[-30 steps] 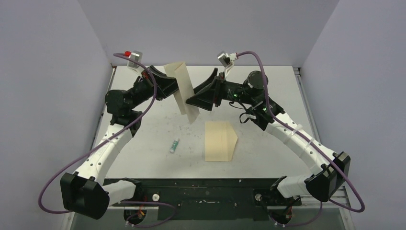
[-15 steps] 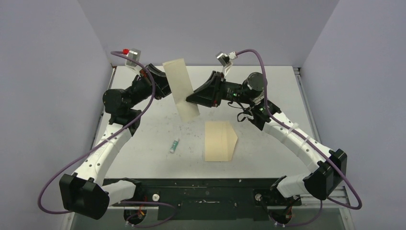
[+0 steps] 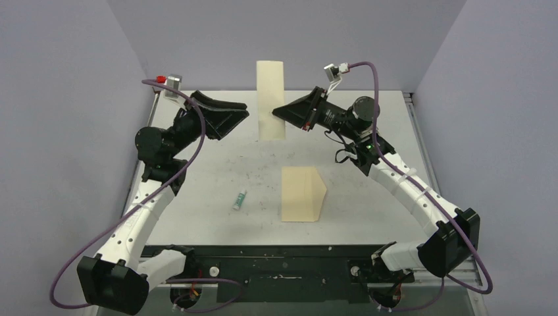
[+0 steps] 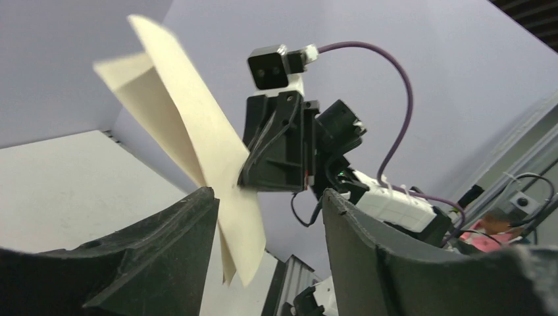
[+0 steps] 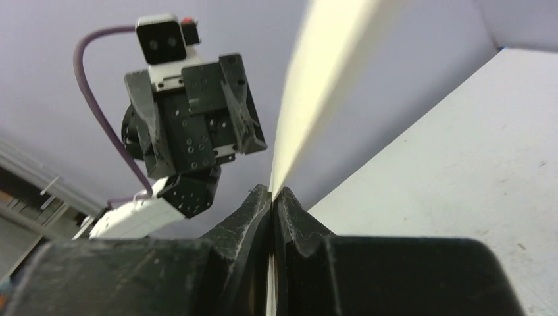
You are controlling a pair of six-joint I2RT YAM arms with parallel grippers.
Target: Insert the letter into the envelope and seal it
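– Letter is up in the air, standing on end over the far middle of the counter. Any print on it I can't make out; from above it is just a pale cream strip. From the right wrist it is a blurred streak seen edge-on.

– Who has it?

– The right fingers, pressed together on its right-hand edge, below the middle. The left fingers are spread wide, just beside the sheet and clear of it. From the left wrist you look between them at the paper, and their bases are cut off by the frame.

– One layer or two?

– Two, from the left wrist: thin leaves parting at the top and at the bottom corner, like a folded sheet.

– And the envelope?

– Lying on the counter near the middle, well apart from the letter. Tan, plain, oblong, with an angled flap along its right side. Whether that flap lies flat or stands up I can't tell.

– So two paper pieces. What else?

– One small white and green tube to the left of the envelope, its label too small to read. The counter is pale grey, matt, with dark scuffs.
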